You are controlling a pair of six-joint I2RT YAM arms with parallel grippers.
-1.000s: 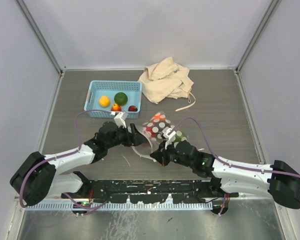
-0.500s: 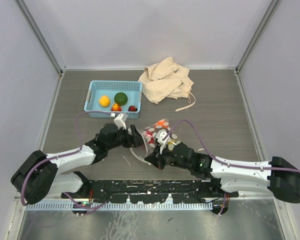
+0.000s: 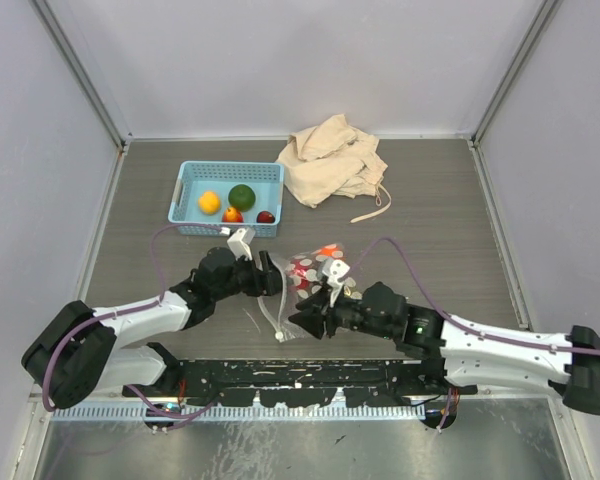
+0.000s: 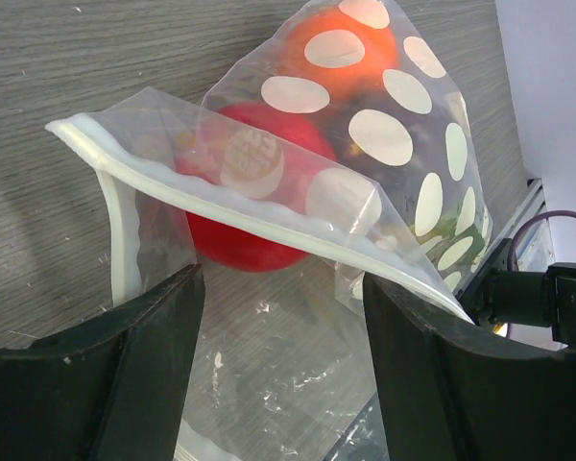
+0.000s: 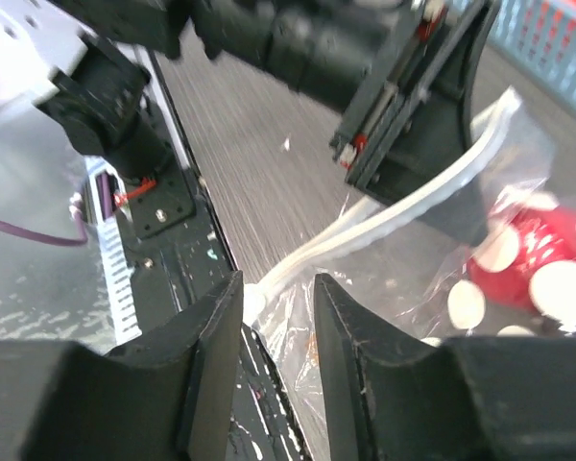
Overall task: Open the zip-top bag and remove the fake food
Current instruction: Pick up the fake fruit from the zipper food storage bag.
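Note:
The zip-top bag [image 3: 318,262] lies mid-table with its mouth pulled open toward the near edge. Its white zip strip [image 4: 269,216] arches over the opening. Fake food sits inside: a red piece [image 4: 232,230] at the mouth and an orange one [image 4: 331,67] behind it. My left gripper [image 4: 280,288] [image 3: 272,275] is open at the mouth, the lower clear film lying between its fingers. My right gripper [image 5: 276,283] [image 3: 306,318] has its jaws parted, and the near end of the zip strip [image 5: 259,293] lies loose below the fingertips.
A light blue basket [image 3: 185,185] at the back left holds more fake food: yellow [image 3: 209,202], green [image 3: 242,196], red [image 3: 232,214] and maroon [image 3: 266,216] pieces. A beige cloth bag [image 3: 330,160] lies at the back centre. The black base rail [image 3: 300,375] runs along the near edge.
My right gripper pulled the zip strip's end up, widening the mouth, and has now opened and let go of it. The left gripper has barely moved.

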